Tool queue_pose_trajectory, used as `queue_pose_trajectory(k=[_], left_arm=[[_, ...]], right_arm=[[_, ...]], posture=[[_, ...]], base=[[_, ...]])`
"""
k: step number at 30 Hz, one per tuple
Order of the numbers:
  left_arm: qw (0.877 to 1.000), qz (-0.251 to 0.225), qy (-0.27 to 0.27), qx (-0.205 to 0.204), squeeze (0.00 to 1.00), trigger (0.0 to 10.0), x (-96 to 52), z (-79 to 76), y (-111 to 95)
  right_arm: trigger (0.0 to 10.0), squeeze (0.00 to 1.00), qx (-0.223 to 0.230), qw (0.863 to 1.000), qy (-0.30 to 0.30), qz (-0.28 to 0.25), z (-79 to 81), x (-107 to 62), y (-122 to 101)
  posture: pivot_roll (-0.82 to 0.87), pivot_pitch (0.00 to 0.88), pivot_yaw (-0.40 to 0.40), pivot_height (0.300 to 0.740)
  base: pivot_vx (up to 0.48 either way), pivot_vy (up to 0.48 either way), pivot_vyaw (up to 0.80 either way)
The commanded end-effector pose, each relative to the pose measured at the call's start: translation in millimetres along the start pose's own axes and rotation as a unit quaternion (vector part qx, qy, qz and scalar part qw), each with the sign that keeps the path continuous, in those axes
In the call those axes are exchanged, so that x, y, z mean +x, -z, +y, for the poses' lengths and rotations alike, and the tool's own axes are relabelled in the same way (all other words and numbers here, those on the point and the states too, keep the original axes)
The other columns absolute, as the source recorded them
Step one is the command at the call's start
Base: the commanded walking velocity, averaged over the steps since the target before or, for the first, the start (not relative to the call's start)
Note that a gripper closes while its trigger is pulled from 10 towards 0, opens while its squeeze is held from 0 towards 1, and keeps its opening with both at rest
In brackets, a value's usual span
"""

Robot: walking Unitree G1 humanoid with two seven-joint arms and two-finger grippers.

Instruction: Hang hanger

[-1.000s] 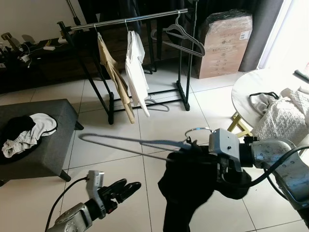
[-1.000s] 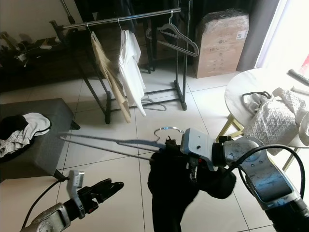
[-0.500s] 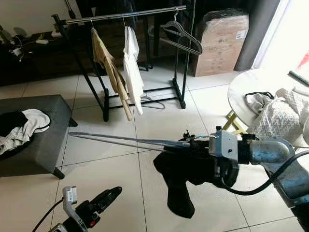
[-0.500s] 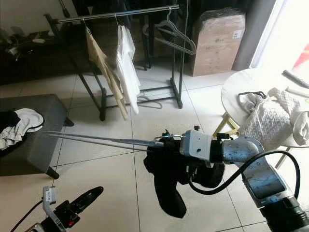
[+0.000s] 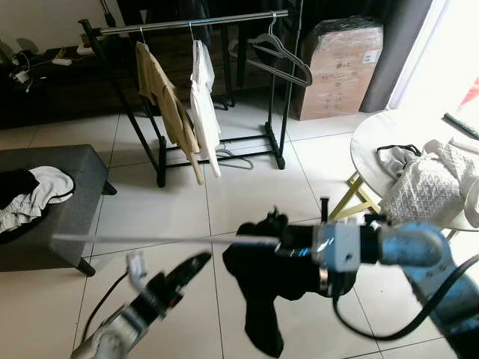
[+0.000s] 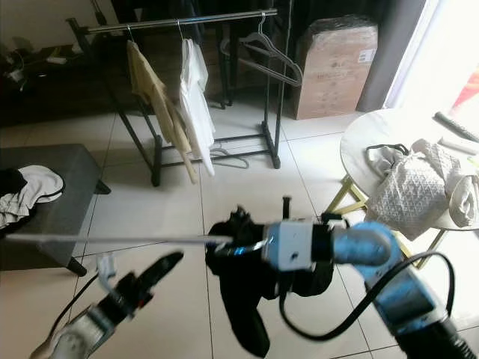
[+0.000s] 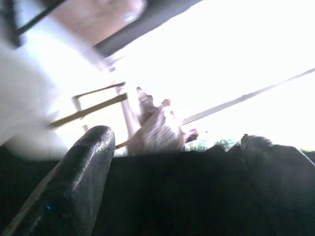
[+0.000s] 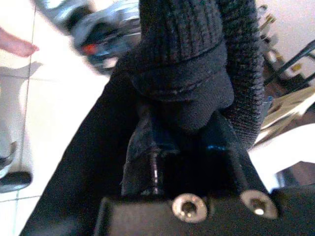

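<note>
- My left gripper (image 5: 196,266) hovers low, just under the hanger's long arm; whether its fingers are parted, I cannot tell.
- The hanger (image 5: 150,240), draped in a black garment (image 5: 258,288), lies level, pointing left.
- My right gripper (image 5: 288,243) is clamped on its neck; the rail (image 5: 187,23) stands well ahead.

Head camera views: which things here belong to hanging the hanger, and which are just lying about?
Job: hanger with black garment, right tool, clothes rail.
Lying about: cardboard box, grey ottoman, round table, hanger on floor.
</note>
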State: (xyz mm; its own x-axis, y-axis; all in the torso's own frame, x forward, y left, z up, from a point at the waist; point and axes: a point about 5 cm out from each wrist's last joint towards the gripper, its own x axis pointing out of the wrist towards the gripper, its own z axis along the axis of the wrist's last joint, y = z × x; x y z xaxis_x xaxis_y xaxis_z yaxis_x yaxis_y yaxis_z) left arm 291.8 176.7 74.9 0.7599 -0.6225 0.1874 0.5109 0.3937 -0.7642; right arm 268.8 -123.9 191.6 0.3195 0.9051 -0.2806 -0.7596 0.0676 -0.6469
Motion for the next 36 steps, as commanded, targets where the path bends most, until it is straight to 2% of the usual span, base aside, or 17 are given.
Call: queue_pose_trajectory(k=[1, 3, 8, 11, 12, 15, 16, 18, 20, 21, 24, 28, 32, 36], left_arm=[[1.0, -0.004, -0.009, -0.006, 0.0, 10.0, -6.9, 2.0, -0.7], [1.0, 0.017, 0.022, 0.003, 0.0, 10.0, -2.5, -4.6, -1.4], [0.999, 0.032, 0.026, 0.005, 0.0, 10.0, -4.0, -5.2, -0.7], [0.997, 0.069, -0.017, 0.01, 0.0, 10.0, -20.8, 6.5, 1.6], [0.997, 0.069, -0.017, 0.01, 0.0, 10.0, -20.8, 6.5, 1.6], [0.995, 0.077, -0.054, 0.015, 0.0, 10.0, -35.4, 14.2, -3.5], [0.994, 0.082, -0.066, 0.019, 0.0, 10.0, -42.8, 16.3, -4.6], [0.994, 0.085, -0.073, 0.021, 0.0, 10.0, -47.4, 17.3, -5.1], [0.991, 0.099, -0.091, 0.029, 0.0, 10.0, -61.3, 19.6, -6.1], [0.988, 0.106, -0.104, 0.036, 0.0, 10.0, -74.1, 20.3, -9.2], [0.987, 0.105, -0.113, 0.04, 0.0, 10.0, -82.0, 20.4, -13.0], [0.986, 0.108, -0.117, 0.038, 0.0, 10.0, -90.3, 17.9, -10.0], [0.987, 0.112, -0.114, 0.034, 0.0, 10.0, -92.3, 14.9, -4.1], [0.988, 0.098, -0.112, 0.031, 0.0, 10.0, -95.4, 9.2, 0.2]], right_arm=[[0.0, 0.0, -0.029, 0.999, 0.016, -0.016, -3.5, -1.1, -9.7], [0.0, 0.0, -0.041, 0.999, 0.014, -0.009, 4.9, 2.6, -8.3], [0.0, 0.0, -0.043, 0.999, 0.02, -0.013, 6.7, 4.4, -9.9], [0.0, 0.0, -0.057, 0.998, 0.033, -0.013, 4.7, 4.8, -11.5], [0.0, 0.0, -0.057, 0.998, 0.033, -0.013, 4.7, 4.8, -11.5], [0.0, 0.0, -0.062, 0.997, 0.036, 0.002, 2.0, 1.9, -4.8], [0.0, 0.0, -0.059, 0.997, 0.045, 0.02, -1.2, -1.2, 3.5], [0.0, 0.0, -0.057, 0.996, 0.053, 0.033, -3.4, -3.6, 9.2], [0.0, 0.0, -0.063, 0.994, 0.067, 0.059, -8.1, -10.0, 22.1], [0.0, 0.0, -0.081, 0.991, 0.072, 0.077, -10.5, -13.3, 30.2], [0.0, 0.0, -0.087, 0.99, 0.071, 0.088, -10.9, -14.4, 36.0], [0.0, 0.0, -0.105, 0.985, 0.054, 0.128, -8.5, -16.2, 53.7], [0.0, 0.0, -0.1, 0.983, 0.057, 0.145, -6.5, -17.5, 65.2], [0.0, 0.0, -0.071, 0.979, 0.066, 0.18, -2.2, -18.9, 85.9]], posture=[[-0.2, 0.189, 0.022, 0.74], [-0.2, 0.193, 0.027, 0.74], [-0.2, 0.196, 0.03, 0.74], [-0.19, 0.205, 0.032, 0.74], [-0.19, 0.205, 0.032, 0.74], [-0.19, 0.208, 0.035, 0.74], [-0.19, 0.208, 0.036, 0.74], [-0.19, 0.208, 0.036, 0.74], [-0.18, 0.213, 0.039, 0.74], [-0.18, 0.211, 0.038, 0.74], [-0.17, 0.212, 0.038, 0.74], [-0.16, 0.206, 0.036, 0.74], [-0.15, 0.202, 0.034, 0.74], [-0.15, 0.196, 0.031, 0.74]], base=[[0.0, 0.0, 0.0], [0.0, 0.0, 0.0], [0.0, 0.0, 0.0], [0.0, 0.0, 0.0], [0.0, 0.0, 0.0], [0.0, 0.0, 0.0], [0.0, 0.0, 0.0], [0.0, 0.0, 0.0], [0.0, 0.0, 0.0], [0.0, 0.0, 0.0], [0.0, 0.0, 0.0], [0.0, 0.0, 0.0], [0.0, 0.0, 0.0], [0.0, 0.0, 0.0]])
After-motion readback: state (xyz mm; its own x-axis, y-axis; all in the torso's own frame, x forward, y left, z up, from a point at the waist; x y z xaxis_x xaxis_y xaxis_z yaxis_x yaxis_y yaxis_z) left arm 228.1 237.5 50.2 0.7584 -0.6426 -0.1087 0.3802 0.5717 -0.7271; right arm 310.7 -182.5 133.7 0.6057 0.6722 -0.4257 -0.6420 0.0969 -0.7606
